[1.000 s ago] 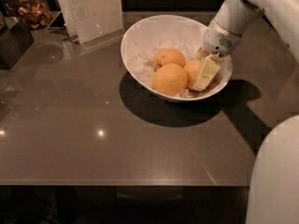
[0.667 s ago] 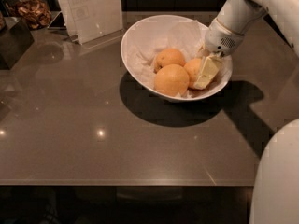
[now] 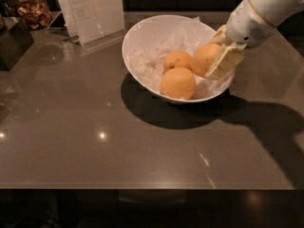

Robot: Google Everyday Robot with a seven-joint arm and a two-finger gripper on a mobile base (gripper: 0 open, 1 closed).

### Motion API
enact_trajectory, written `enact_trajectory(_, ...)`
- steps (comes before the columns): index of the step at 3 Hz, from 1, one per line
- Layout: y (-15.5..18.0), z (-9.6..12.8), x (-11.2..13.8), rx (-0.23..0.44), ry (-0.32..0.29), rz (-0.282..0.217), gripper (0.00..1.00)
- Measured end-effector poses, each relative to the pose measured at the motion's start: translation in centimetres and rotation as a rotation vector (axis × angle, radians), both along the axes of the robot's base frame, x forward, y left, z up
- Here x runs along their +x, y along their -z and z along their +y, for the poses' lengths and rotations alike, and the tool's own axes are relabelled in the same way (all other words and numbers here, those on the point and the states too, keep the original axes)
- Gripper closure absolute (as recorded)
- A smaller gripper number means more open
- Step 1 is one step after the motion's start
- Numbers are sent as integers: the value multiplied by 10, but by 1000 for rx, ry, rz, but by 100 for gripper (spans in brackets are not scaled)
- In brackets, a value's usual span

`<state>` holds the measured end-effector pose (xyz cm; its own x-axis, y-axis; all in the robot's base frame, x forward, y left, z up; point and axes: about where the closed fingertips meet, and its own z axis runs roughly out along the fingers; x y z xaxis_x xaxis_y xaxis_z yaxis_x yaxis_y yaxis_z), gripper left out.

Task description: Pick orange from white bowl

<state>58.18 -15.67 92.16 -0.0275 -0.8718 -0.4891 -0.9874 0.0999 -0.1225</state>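
Observation:
The white bowl (image 3: 142,37) stands on the dark table, lined with crumpled white paper. Three oranges show in it. My gripper (image 3: 212,56) reaches in from the upper right and is shut on the orange (image 3: 203,58) at the bowl's right side. One pale finger (image 3: 225,63) lies across the orange's front, and the other is mostly hidden behind it. The held orange sits raised, above the paper, near the right rim. A larger paler orange (image 3: 177,83) lies at the front and another orange (image 3: 176,59) behind it.
A white placard (image 3: 92,11) stands at the back left of the bowl. A dark box (image 3: 12,44) and a container of brown snacks (image 3: 33,11) are at the far left. The table's front edge (image 3: 142,189) runs across the bottom.
The gripper has risen and moved slightly right with the orange between its fingers. That orange has come up away from the other two.

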Motion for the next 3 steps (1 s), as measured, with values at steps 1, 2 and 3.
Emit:
enact_trajectory(1,-32,-5,-22,106,-34,-84,100)
enact_trajectory(2,-56,-12,-48,213,-67,-153,100)
enact_trajectory(3,-75,-22,-78,249,-60,-234,100)
